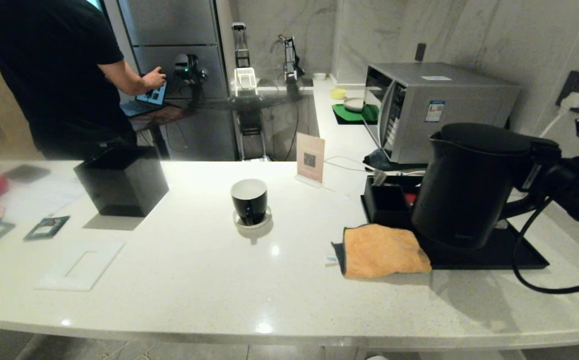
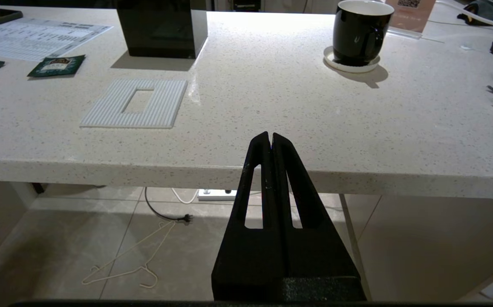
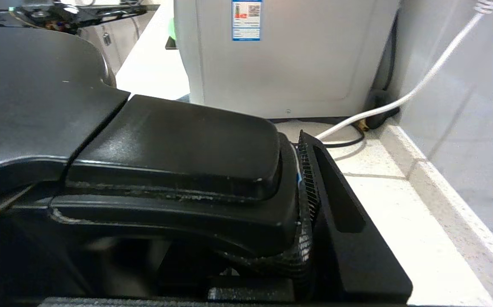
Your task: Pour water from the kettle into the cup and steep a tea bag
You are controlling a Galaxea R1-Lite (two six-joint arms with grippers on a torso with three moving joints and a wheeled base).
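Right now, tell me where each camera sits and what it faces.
Head: high, looking down across the counter at the cup and kettle; the right arm shows at the right edge.
Left wrist: higher than the counter top, facing the cup over the shut left hand.
Right wrist: behind the right hand, clamped on the kettle's handle.
Head and left wrist share the cup.

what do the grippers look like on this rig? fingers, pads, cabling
Left gripper: matte black, two long tapered fingers, each with a slot cut through. Right gripper: same black, with a cross-hatched textured pad. A black cable loops beside the right arm.
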